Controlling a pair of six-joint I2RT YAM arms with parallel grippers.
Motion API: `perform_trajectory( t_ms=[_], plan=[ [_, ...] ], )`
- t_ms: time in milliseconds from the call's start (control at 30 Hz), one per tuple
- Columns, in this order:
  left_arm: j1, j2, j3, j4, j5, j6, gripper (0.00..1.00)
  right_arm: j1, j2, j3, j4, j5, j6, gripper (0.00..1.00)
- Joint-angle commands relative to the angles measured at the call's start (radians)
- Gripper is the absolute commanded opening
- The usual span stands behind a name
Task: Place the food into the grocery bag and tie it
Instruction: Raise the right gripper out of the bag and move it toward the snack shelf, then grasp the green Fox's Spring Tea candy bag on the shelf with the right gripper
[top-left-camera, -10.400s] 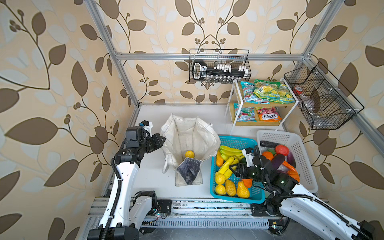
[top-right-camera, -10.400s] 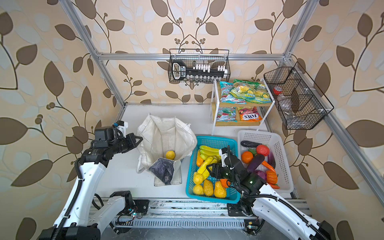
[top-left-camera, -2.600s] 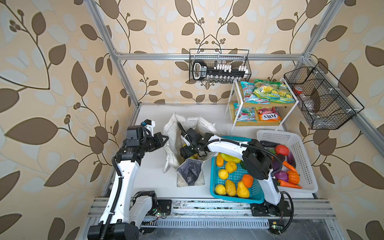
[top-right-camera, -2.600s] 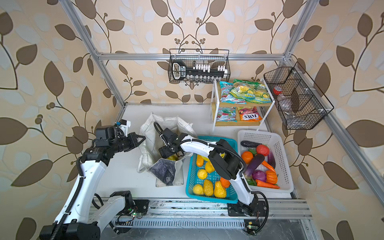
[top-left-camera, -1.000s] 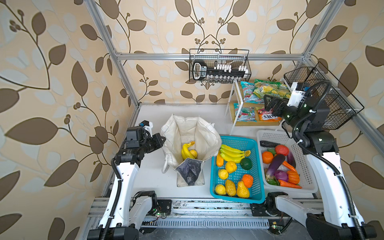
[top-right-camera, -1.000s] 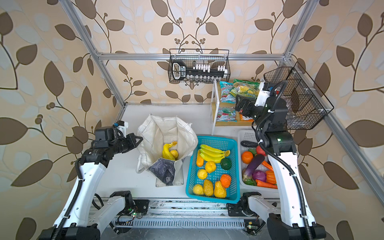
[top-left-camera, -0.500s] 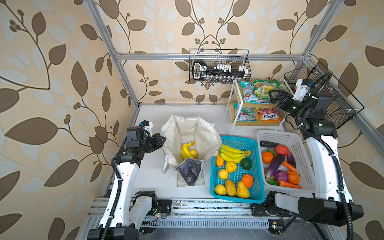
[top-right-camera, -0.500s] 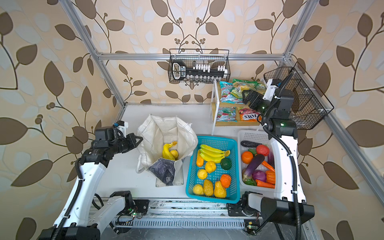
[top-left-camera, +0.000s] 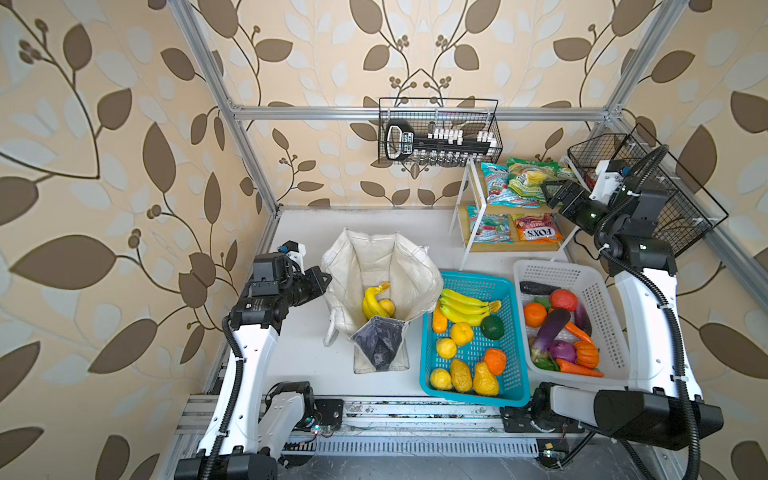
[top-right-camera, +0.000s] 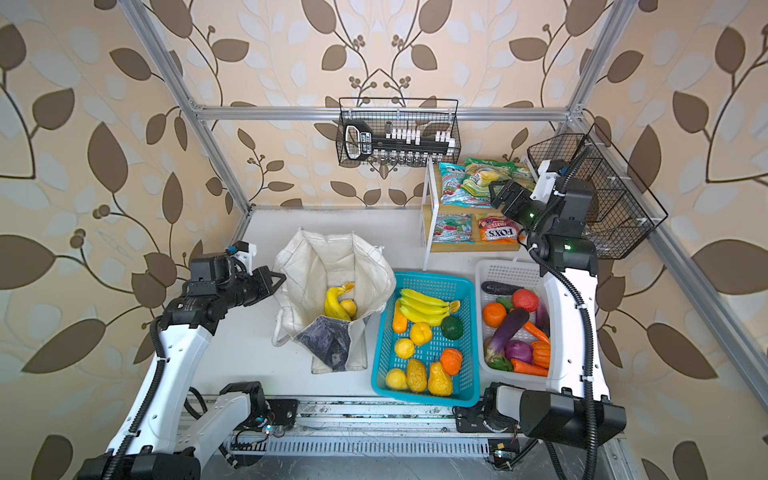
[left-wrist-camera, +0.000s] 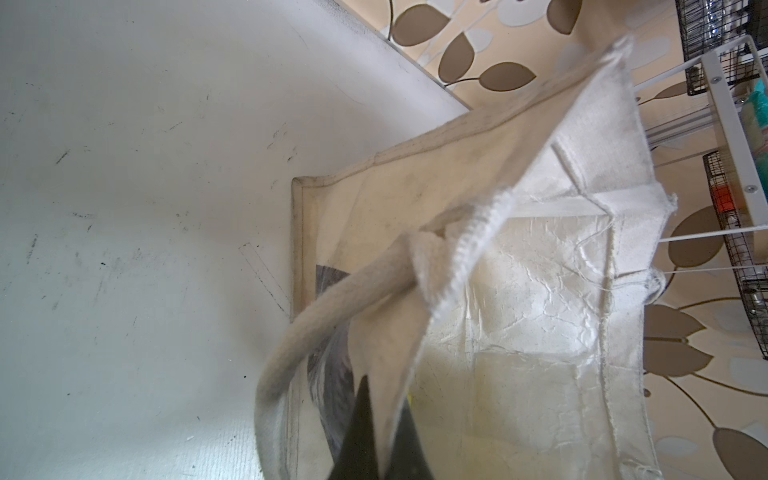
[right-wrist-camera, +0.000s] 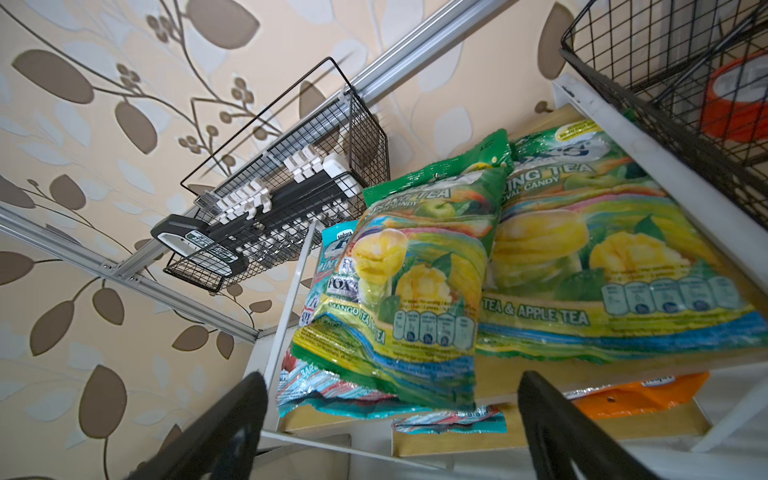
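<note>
Left hand is clamped shut on the cloth rim of the grocery bag. In the left wrist view its black fingers pinch the fabric beside a rope handle. The bag stands open on the counter, left of centre, with a banana bunch and a lemon lying inside.

Right hand, high over the counter's far right corner, is spread wide and grips nothing. It is poised just short of a green-yellow snack packet that overhangs the top shelf of a white rack.

On the counter's right half, a teal basket and a white basket stand side by side. The eggplant and an orange fruit lie in the white one.
</note>
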Motion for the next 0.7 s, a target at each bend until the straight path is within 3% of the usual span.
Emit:
perform_trajectory(
  t_ms=[0,200,367,567,633,667],
  plan=[
    [0.006,-0.013,0.009,0.021,0.013,0.001,0.0,-0.005,0.013,-0.01,0.037,-0.043,0.018,0.85],
    [0.006,-0.012,0.007,0.022,0.013,0.002,0.0,-0.014,0.01,-0.041,0.056,-0.04,0.02,0.63],
    [0.006,-0.011,0.007,0.021,0.013,0.003,0.0,-0.02,0.034,-0.044,0.062,-0.067,0.026,0.67],
    [0.006,-0.013,0.007,0.019,0.009,0.003,0.0,-0.025,0.024,-0.058,0.1,-0.073,0.037,0.33],
    [0.005,-0.009,0.009,0.018,0.011,0.003,0.0,-0.026,0.019,-0.057,0.105,-0.068,0.038,0.28],
    [0.005,-0.01,0.009,0.018,0.014,0.004,0.0,-0.028,0.016,-0.058,0.111,-0.066,0.037,0.2]
  ],
)
